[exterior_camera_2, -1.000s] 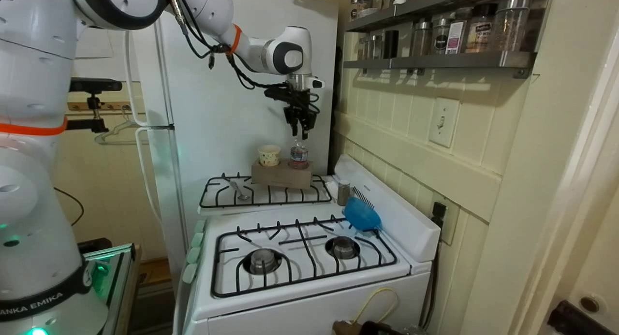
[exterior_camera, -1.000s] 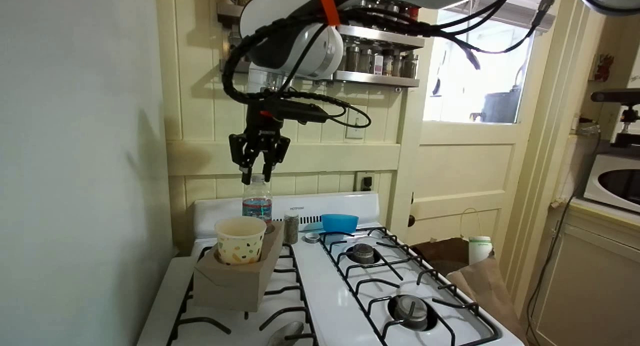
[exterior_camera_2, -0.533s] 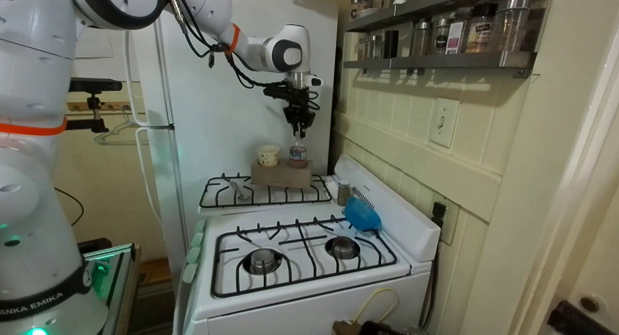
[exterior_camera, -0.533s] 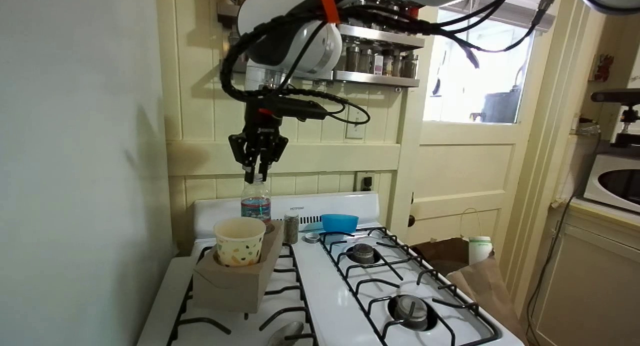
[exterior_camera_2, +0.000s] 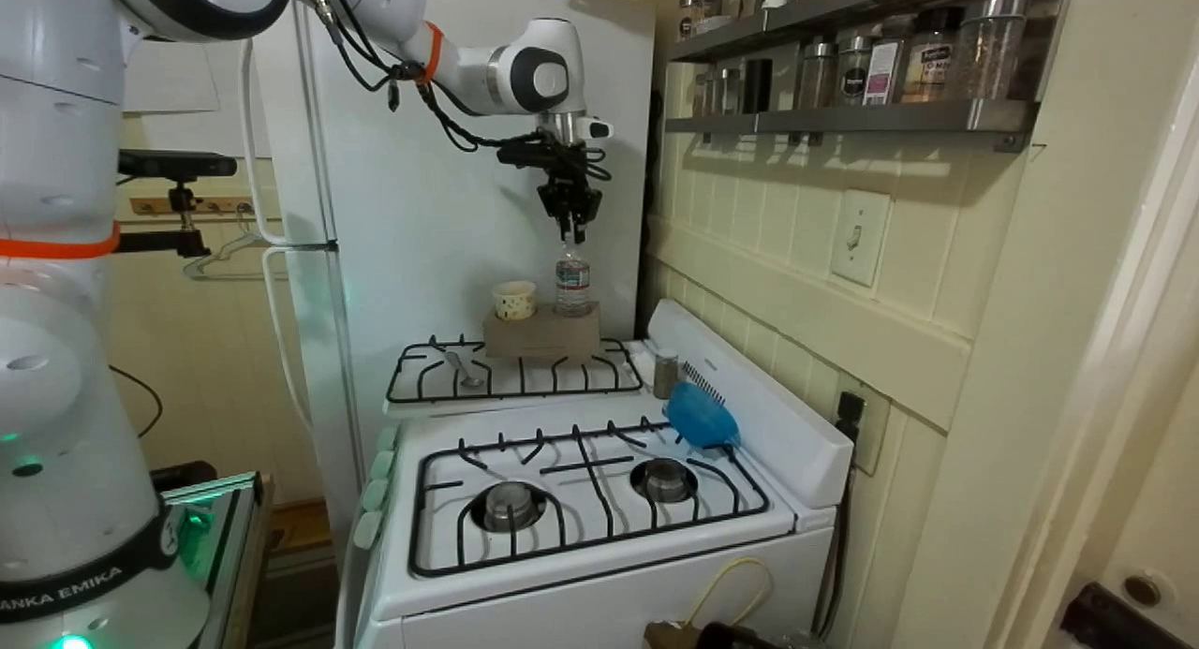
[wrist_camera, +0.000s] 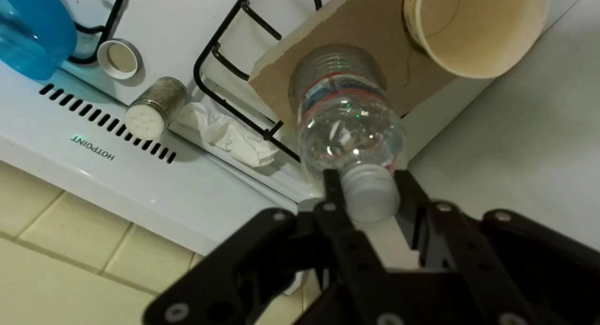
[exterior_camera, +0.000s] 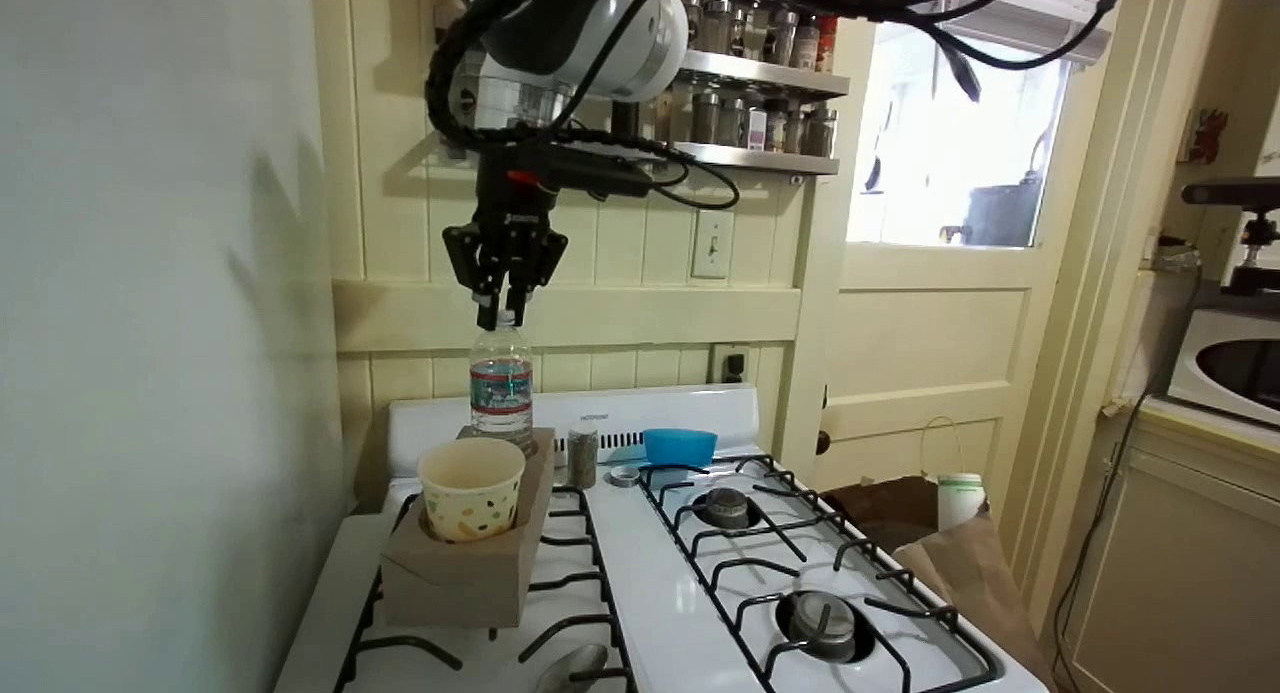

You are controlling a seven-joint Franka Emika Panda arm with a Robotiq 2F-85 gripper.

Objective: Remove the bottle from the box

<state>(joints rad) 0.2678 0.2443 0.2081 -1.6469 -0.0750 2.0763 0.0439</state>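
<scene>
Gripper point(exterior_camera: 502, 317): pinching the cap point(wrist_camera: 371, 193).
Water bottle point(exterior_camera: 501, 383): running upright directly below, base sitting at the cardboard box point(exterior_camera_2: 541, 335) top; can't tell if clear.
Lift: probably needing straight up.

One bottle point(exterior_camera: 502, 385), one box point(exterior_camera: 458, 581), seemingly one spoon point(exterior_camera: 574, 664)

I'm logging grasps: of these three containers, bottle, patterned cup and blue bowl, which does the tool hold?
The clear bottle, its top pinched by the tool, which touches neither the patterned cup nor the blue bowl.
</scene>
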